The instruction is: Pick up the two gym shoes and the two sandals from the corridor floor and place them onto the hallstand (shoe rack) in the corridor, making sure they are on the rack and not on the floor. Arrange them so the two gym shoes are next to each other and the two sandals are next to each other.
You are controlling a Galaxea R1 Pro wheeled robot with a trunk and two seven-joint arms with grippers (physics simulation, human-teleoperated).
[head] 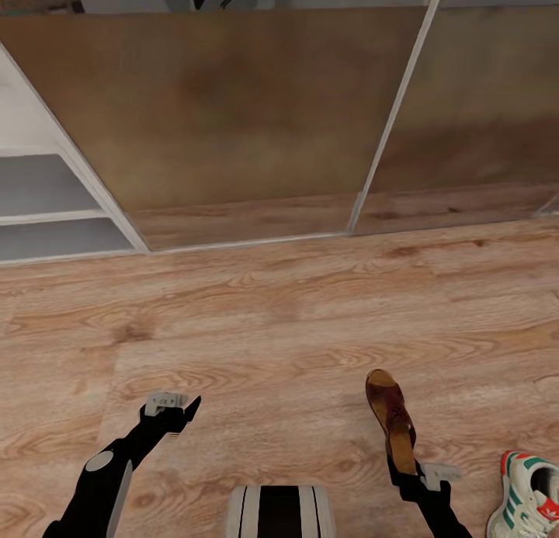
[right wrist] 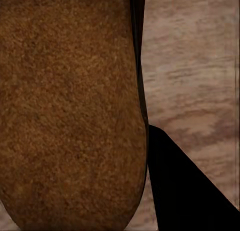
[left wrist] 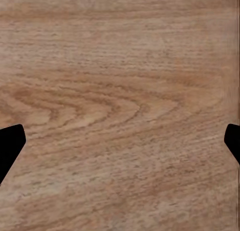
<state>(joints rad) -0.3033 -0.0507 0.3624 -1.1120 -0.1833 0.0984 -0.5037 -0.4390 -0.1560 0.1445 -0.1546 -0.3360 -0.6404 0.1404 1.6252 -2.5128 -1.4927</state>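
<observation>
A dark brown sandal (head: 392,414) with a tan sole is held by its heel in my right gripper (head: 405,470), which is shut on it just above the corridor floor (head: 272,321). Close up, the sandal's brown sole (right wrist: 70,111) presses against one black finger (right wrist: 185,186). One white gym shoe (head: 529,501) with green stripes and red patches lies on the floor at the lower right, beside my right arm. My left gripper (head: 182,414) hangs open over bare planks, its fingertips (left wrist: 10,143) wide apart. The hallstand's low pale shelves (head: 46,216) show at the far left.
Tall brown sliding doors (head: 233,119) with pale frames stand straight ahead, to the right of the hallstand. Wood-grain floor stretches between me and them. My own base (head: 279,511) shows at the lower edge.
</observation>
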